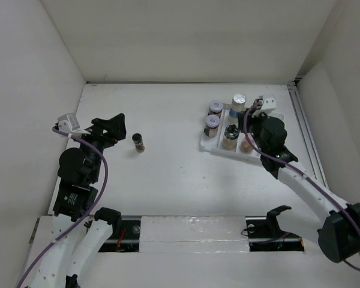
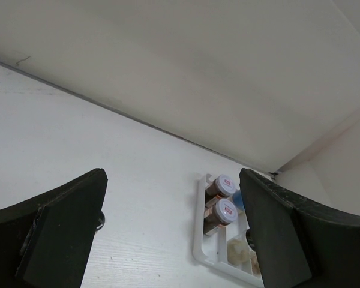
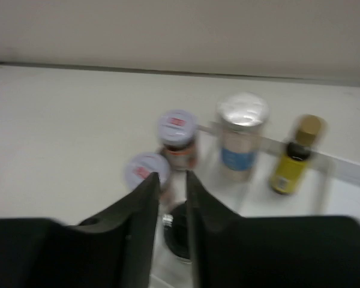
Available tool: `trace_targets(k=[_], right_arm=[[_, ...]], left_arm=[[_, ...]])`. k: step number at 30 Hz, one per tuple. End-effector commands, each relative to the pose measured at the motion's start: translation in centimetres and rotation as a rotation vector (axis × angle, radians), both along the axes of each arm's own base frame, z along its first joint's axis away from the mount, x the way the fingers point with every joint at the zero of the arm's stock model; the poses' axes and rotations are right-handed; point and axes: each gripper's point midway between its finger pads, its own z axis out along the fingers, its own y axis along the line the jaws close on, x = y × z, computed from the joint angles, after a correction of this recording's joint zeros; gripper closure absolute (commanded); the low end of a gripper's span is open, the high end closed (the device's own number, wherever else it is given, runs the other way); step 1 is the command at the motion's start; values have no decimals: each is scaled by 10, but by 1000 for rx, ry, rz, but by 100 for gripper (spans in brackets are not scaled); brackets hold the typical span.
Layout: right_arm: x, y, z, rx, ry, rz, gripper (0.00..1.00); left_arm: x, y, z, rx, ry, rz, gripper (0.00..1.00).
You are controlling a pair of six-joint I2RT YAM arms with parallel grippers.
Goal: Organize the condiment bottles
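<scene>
A white ridged tray (image 1: 205, 146) at the right holds two silver-lidded brown jars (image 1: 215, 108) (image 1: 212, 123), a blue-labelled jar (image 1: 238, 102) and a black-lidded jar (image 1: 230, 137). My right gripper (image 1: 247, 133) hovers over the tray. In the right wrist view its jaws (image 3: 171, 180) stand a narrow gap apart with nothing between them. Below them is the black-lidded jar (image 3: 179, 237), and beyond are the brown jars (image 3: 177, 138), the blue-labelled jar (image 3: 240, 135) and a slim yellow bottle (image 3: 291, 162). A dark jar (image 1: 138, 143) stands alone on the table. My left gripper (image 1: 121, 129) is wide open just left of it.
White walls close in the table at the back and both sides. A metal rail (image 1: 303, 132) runs along the right wall beside the tray. The left wrist view shows the tray (image 2: 198, 240) far ahead between its fingers (image 2: 66, 228).
</scene>
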Motion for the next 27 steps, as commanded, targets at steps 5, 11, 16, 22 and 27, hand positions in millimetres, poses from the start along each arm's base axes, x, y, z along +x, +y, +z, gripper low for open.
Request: trace_targets(k=[5, 11, 16, 22, 27], right_arm=[[-9, 211, -6, -122, -29, 695, 95], [-42, 335, -50, -148, 10, 1045, 12], [-31, 397, -91, -167, 61, 1141, 0], [-9, 439, -121, -160, 87, 1178, 0], [4, 471, -109, -58, 48, 1174, 45]], left_arm=[[1, -3, 10, 3, -44, -15, 18], [-1, -4, 15, 0, -62, -26, 37], [-4, -3, 17, -3, -71, -26, 34], [-4, -3, 17, -3, -71, -26, 29], [-4, -3, 17, -3, -71, -26, 28]])
